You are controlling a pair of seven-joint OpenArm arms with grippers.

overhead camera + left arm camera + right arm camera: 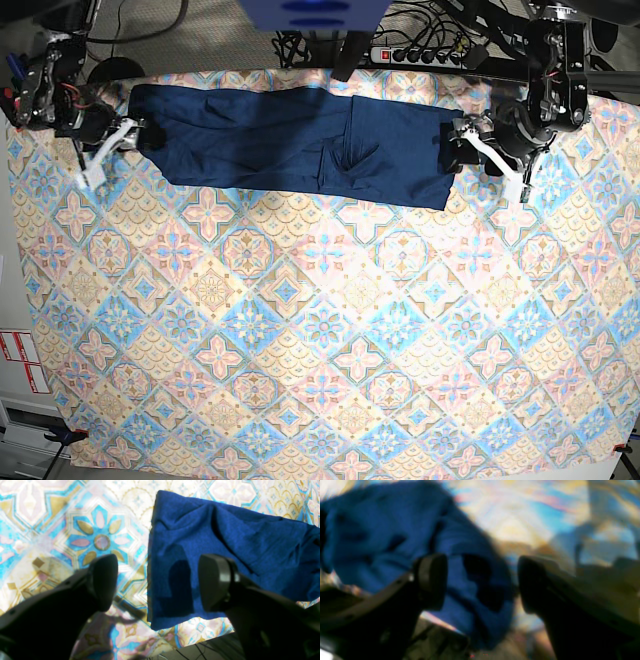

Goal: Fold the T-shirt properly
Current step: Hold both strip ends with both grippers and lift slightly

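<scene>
Item: T-shirt (290, 140), folded into long band across far edge of patterned surface (320, 340).
Left gripper (157, 582): jaws apart over shirt end, nothing held.
Right gripper (482, 582): jaws apart, empty, at other end.
Your arms likely flank the ends for next fold.

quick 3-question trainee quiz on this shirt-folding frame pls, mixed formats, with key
1. True or false: the T-shirt lies as a long band along the far edge of the patterned tablecloth.
2. Multiple choice: the left claw is A) shut on the shirt's edge, B) open above the shirt's edge, C) out of view.
3. Fill in: in the base view the right claw is at the shirt's ____ end.

Key: 1 true. 2 B; both fingers stand apart, nothing held. 3 left; it is open too, one finger over the cloth in the blurred wrist view.
</scene>
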